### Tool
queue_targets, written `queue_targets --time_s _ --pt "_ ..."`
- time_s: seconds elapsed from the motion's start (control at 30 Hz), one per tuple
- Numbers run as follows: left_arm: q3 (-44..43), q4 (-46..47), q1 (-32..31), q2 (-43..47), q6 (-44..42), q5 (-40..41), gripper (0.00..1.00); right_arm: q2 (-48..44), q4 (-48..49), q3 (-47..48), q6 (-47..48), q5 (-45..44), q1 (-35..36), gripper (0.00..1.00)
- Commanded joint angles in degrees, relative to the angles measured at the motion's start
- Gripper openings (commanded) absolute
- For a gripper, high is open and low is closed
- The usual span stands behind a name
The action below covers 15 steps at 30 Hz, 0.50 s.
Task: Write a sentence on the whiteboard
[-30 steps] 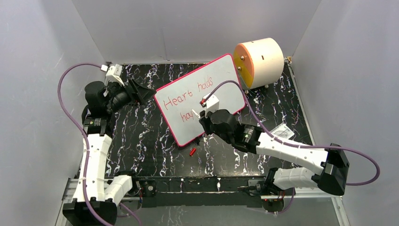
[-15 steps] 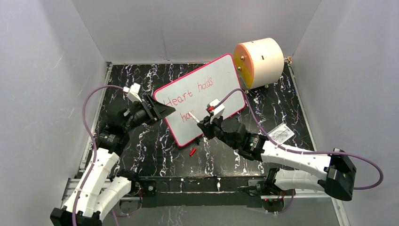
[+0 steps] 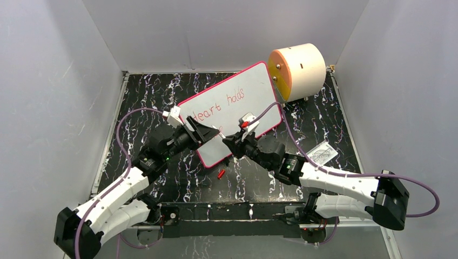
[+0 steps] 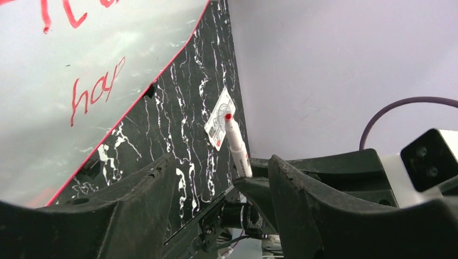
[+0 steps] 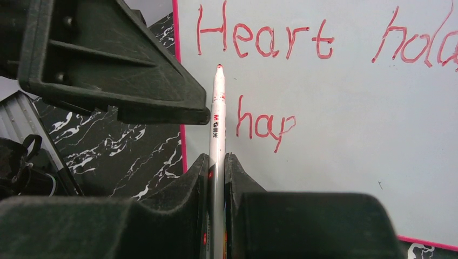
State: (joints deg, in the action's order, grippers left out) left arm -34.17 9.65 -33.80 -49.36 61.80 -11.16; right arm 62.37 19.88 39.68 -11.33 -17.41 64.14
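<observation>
Left arm has swung in from the far left. The left gripper (image 3: 209, 130) is now over the near-left edge of the whiteboard (image 3: 258, 86), just beside the marker (image 5: 217, 116). Risk: a finger smears the sentence (image 3: 220, 107), or a fumbled handover drops the marker. Left jaws are wide apart, holding nothing. The right gripper (image 3: 232, 141) is clamped on the marker, tip apparently lifted off the board.

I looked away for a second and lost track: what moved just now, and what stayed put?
The left gripper, open, swung in from the far left to the white red-tipped marker pen clamped in the right gripper, which barely moved. The pink-rimmed white whiteboard, its red handwritten sentence and the cream orange-faced cylinder stayed put.
</observation>
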Motion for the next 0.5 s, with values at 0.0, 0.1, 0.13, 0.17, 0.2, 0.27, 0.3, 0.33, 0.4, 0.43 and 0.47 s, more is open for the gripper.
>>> queue_targets --time_s 0.0,0.1,0.13,0.17,0.2,0.27,0.3,0.33,0.4,0.43,0.47 --pt "0.4 9.8 -2.4 -2.4 3.2 5.5 0.59 -1.4 5.5 -0.5 1.3 0.6 -0.2 0.00" --pt "0.4 12.2 -3.7 -4.7 3.6 6.2 0.56 -1.1 6.1 -0.6 1.4 0.7 -0.2 0.00" --pt "0.5 12.6 -3.9 -5.2 4.0 6.6 0.54 -1.1 6.5 -0.8 1.5 0.9 -0.2 0.00" --pt "0.8 13.4 -4.0 -5.6 4.6 6.9 0.50 -1.1 6.9 -1.1 1.5 1.0 -0.2 0.00" --pt "1.3 14.5 -4.1 -5.8 5.1 7.1 0.47 -1.2 7.5 -1.4 1.5 1.1 -0.2 0.00" --pt "2.0 15.8 -4.2 -6.3 6.3 7.4 0.40 -1.2 7.9 -1.7 1.4 1.1 -0.2 0.00" --pt "2.2 16.4 -4.3 -6.6 6.4 7.3 0.35 -1.2 8.0 -1.8 1.5 1.2 -0.2 0.00" --pt "2.2 16.5 -4.3 -6.8 6.6 7.3 0.29 -1.2 8.3 -1.9 1.6 1.2 -0.2 0.00" --pt "2.6 17.1 -4.4 -7.0 7.4 7.0 0.17 -1.1 9.0 -2.3 1.5 1.0 -0.2 0.00" --pt "2.9 17.5 -4.4 -7.1 8.1 6.8 0.10 -1.1 9.6 -2.6 1.4 0.6 -0.2 0.00" --pt "3.2 18.0 -4.4 -7.1 9.0 6.7 0.03 -1.0 10.3 -2.9 1.2 0.4 -0.2 0.00"
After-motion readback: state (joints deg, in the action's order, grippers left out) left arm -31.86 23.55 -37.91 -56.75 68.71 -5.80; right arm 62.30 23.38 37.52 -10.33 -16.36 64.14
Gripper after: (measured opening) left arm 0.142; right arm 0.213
